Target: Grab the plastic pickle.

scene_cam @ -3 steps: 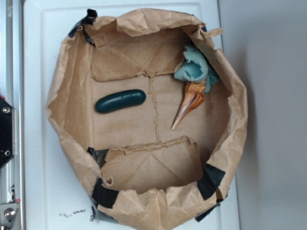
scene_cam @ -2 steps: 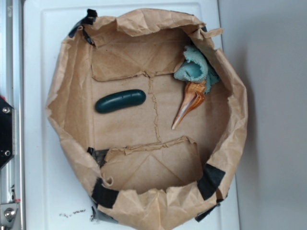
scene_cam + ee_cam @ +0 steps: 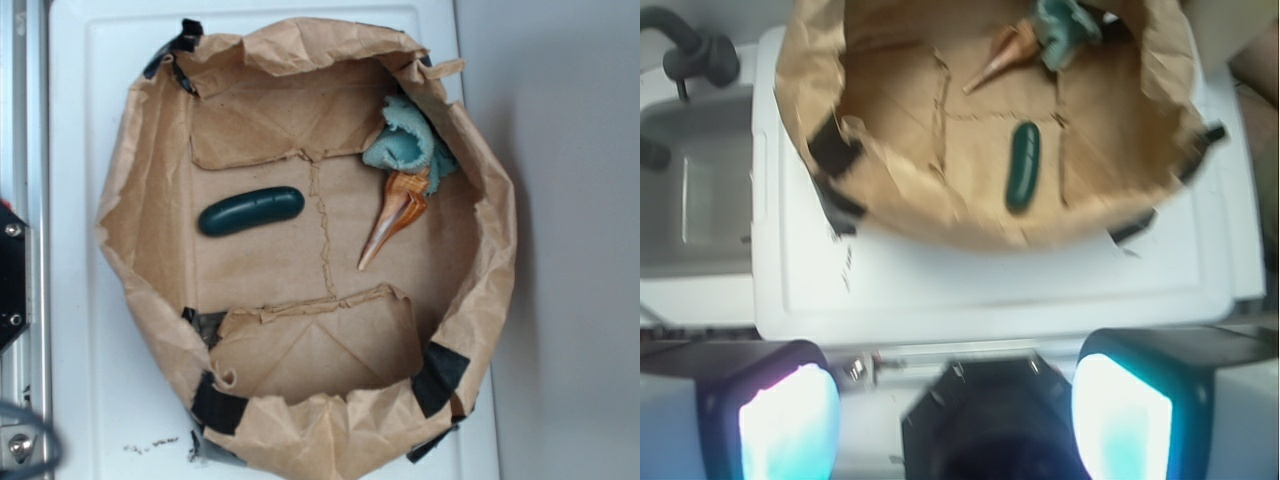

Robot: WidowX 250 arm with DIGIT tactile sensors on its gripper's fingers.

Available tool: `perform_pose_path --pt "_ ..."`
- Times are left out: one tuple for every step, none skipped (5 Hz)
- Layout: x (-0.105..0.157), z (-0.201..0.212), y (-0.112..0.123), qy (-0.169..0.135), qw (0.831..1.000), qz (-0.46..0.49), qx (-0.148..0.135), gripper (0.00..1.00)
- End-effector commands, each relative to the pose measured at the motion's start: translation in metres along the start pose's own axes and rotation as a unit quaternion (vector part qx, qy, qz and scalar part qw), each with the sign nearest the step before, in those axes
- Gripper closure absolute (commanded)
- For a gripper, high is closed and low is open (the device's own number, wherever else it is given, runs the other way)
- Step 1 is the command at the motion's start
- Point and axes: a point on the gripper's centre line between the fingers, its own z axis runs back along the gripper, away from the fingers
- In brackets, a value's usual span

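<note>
The plastic pickle (image 3: 250, 211) is dark green and glossy. It lies flat on the floor of the brown paper bag basin (image 3: 150, 170), left of centre. It also shows in the wrist view (image 3: 1022, 166), upright in the frame and far ahead. My gripper (image 3: 955, 415) is open, its two pads wide apart with nothing between them. It hangs over the white table edge, well short of the bag and the pickle. In the exterior view only a blurred dark cable shows at the bottom left; the gripper itself is out of that frame.
An orange-brown striped cone shell (image 3: 393, 216) lies at the bag's right, its wide end under a light-teal cloth (image 3: 408, 143). The bag's crumpled walls rise all round, held with black tape (image 3: 437, 378). The bag sits on a white tray (image 3: 90, 120). A black mount (image 3: 985, 420) lies below my gripper.
A blurred dark cable has entered the exterior view at the bottom left corner. The pickle, shell and cloth have not moved.
</note>
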Motion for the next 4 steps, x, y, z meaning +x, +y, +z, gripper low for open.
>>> perform_pose_path --pt "0.041 0.004 0.003 -0.031 0.999 0.021 0.015 0.0" --pt "0.041 0.004 0.003 -0.031 0.999 0.021 0.015 0.0" --pt "0.041 0.004 0.003 -0.031 0.999 0.021 0.015 0.0" --pt "0.06 -0.024 0.016 -0.038 0.997 0.066 0.001 0.0"
